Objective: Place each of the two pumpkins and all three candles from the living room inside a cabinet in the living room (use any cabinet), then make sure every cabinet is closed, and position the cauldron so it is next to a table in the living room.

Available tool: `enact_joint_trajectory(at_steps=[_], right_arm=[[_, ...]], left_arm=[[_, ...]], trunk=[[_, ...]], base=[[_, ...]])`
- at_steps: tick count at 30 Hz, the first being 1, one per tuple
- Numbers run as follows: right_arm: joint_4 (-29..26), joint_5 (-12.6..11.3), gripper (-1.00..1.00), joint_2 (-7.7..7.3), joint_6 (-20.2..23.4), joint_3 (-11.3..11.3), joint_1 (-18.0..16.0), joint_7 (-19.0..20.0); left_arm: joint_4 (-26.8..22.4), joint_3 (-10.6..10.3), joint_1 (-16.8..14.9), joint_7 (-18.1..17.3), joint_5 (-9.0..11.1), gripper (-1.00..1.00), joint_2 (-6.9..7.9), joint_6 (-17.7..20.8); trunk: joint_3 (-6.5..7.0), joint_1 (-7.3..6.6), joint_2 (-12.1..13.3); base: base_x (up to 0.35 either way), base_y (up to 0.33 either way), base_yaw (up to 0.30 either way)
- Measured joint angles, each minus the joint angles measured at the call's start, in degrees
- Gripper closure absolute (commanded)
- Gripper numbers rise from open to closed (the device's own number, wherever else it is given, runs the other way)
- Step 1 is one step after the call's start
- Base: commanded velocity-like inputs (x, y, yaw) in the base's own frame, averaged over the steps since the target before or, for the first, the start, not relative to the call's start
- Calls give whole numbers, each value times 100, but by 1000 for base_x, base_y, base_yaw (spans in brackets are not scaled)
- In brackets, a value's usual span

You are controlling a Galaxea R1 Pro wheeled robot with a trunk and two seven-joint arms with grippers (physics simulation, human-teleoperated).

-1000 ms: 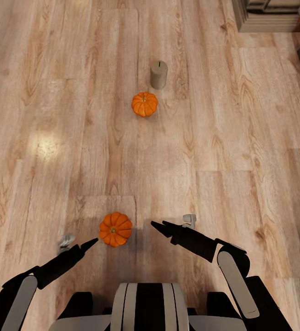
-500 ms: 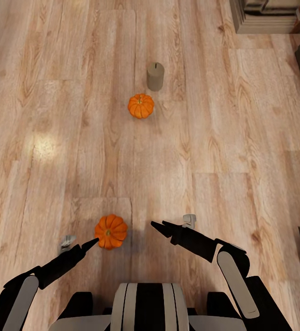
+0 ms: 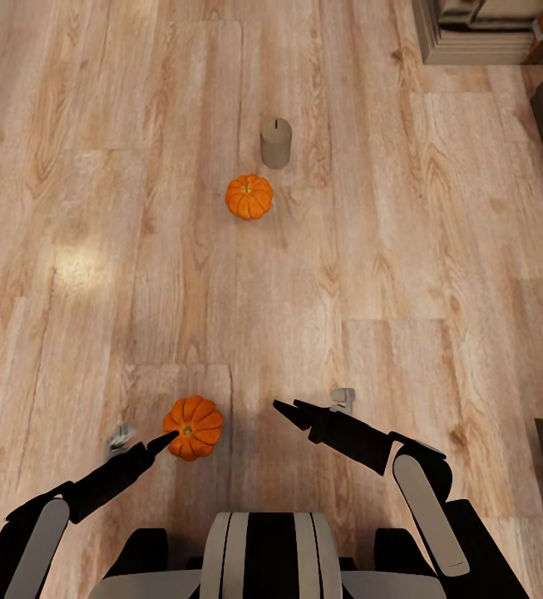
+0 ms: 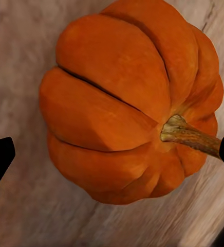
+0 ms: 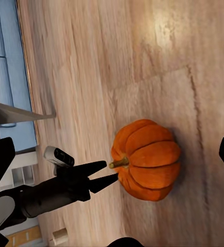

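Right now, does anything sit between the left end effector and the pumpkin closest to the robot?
Nothing visible does. The left end effector points straight at the near pumpkin, tips open on either side of it in the left wrist view, bare plank floor around it.

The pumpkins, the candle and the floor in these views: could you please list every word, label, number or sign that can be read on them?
None: no readable text in any view.
Near pumpkin: plain orange ribs, no label.
Far pumpkin: no marking.
Candle: plain beige side, no print.
Plank floor: wood grain only.
Left gripper and right gripper: plain black, no lettering visible.
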Motion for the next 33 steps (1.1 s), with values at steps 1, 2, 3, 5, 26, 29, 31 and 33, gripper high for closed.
enact_joint_trajectory(at_steps=[1, 2, 3, 5, 26, 29, 31, 33], right_arm=[[0, 0, -100, 0, 0, 0, 0, 0], [0, 0, -100, 0, 0, 0, 0, 0], [1, 0, -100, 0, -1, 0, 0, 1], [1, 0, -100, 0, -1, 0, 0, 1], [1, 0, -100, 0, -1, 0, 0, 7], [1, 0, -100, 0, -1, 0, 0, 7], [1, 0, -100, 0, -1, 0, 0, 6], [0, 0, -100, 0, 0, 0, 0, 4]], left_arm=[[0, 0, 0, 0, 0, -100, 0, -2], [-1, 0, 1, 0, 0, -100, 2, -4], [-1, 0, 1, 0, -2, -100, 3, -6], [-1, 0, 1, 0, -7, -100, 0, -7], [0, -14, 1, 880, 2, -100, -188, -301], [0, -20, 1, 875, 3, -100, -188, -305], [0, -30, 1, 870, 3, -100, -188, -305], [1, -64, 1, 874, 4, -100, -188, -306]], trunk=[[0, 0, 0], [0, 0, 0], [0, 0, 0], [0, 0, 0], [0, 13, -7], [0, 13, -7], [0, 13, -7], [0, 13, -7]], base=[[1, -27, 0], [0, -14, 0], [0, -7, 0], [0, -4, 0], [0, 0, 0], [0, 0, 0], [0, 0, 0], [-44, -95, 0]])
